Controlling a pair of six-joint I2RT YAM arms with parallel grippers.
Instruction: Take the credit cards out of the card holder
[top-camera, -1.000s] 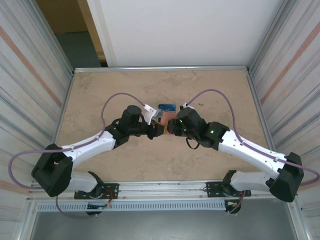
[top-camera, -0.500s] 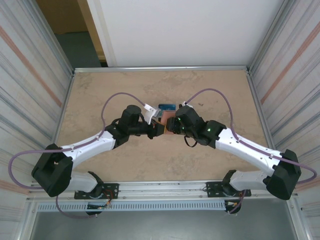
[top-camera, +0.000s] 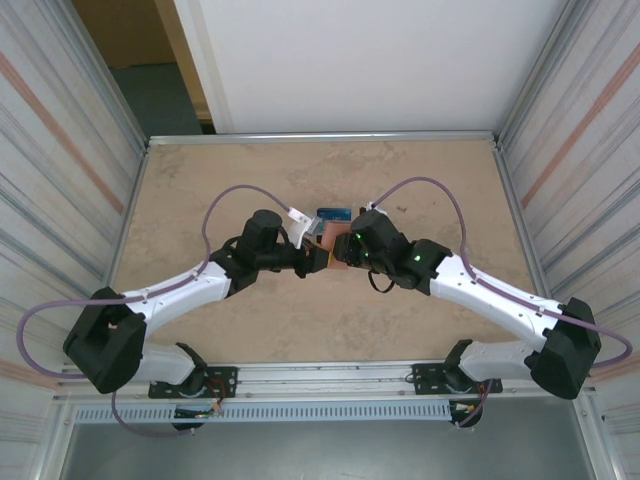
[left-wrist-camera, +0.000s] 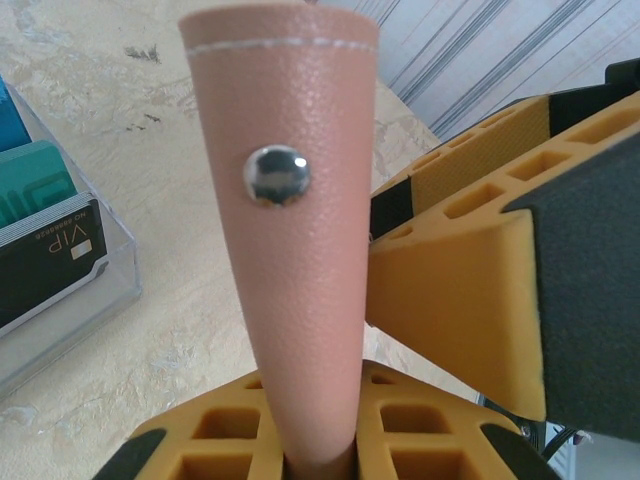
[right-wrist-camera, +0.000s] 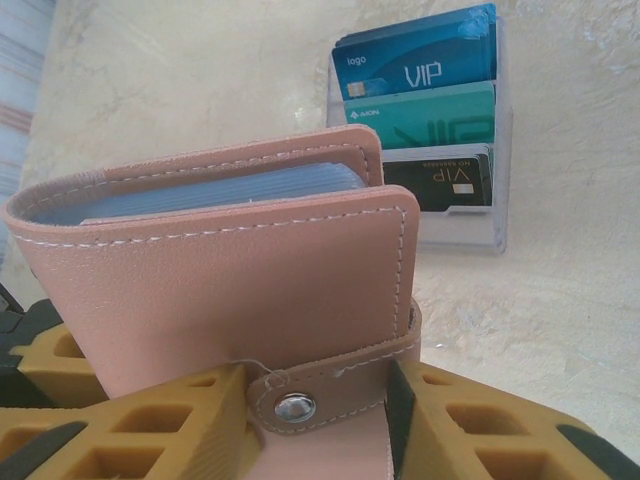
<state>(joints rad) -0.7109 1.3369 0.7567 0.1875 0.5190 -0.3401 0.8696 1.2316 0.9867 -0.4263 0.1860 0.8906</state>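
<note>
The card holder (right-wrist-camera: 230, 280) is tan-pink leather, folded shut, with its strap (right-wrist-camera: 330, 385) snapped round it and pale blue-grey inner panels showing at its top edge. It is held up between the two arms (top-camera: 331, 240). My right gripper (right-wrist-camera: 320, 425) is part open at its lower part, with one yellow finger on each side of the strap. My left gripper (left-wrist-camera: 325, 445) is shut on the folded spine of the holder (left-wrist-camera: 290, 200) that carries a metal stud. Blue, teal and black credit cards (right-wrist-camera: 420, 65) stand in a clear stand behind. Any cards inside the holder are hidden.
The clear plastic stand (right-wrist-camera: 503, 230) (top-camera: 332, 214) sits on the beige table just beyond the grippers. It is at the left of the left wrist view (left-wrist-camera: 110, 290). Metal rails and striped walls ring the table (top-camera: 200, 190). The right gripper's finger (left-wrist-camera: 460, 290) is close beside the spine.
The right arm has edged a little left toward the holder and its jaws have drawn in slightly. The left arm has not moved.
</note>
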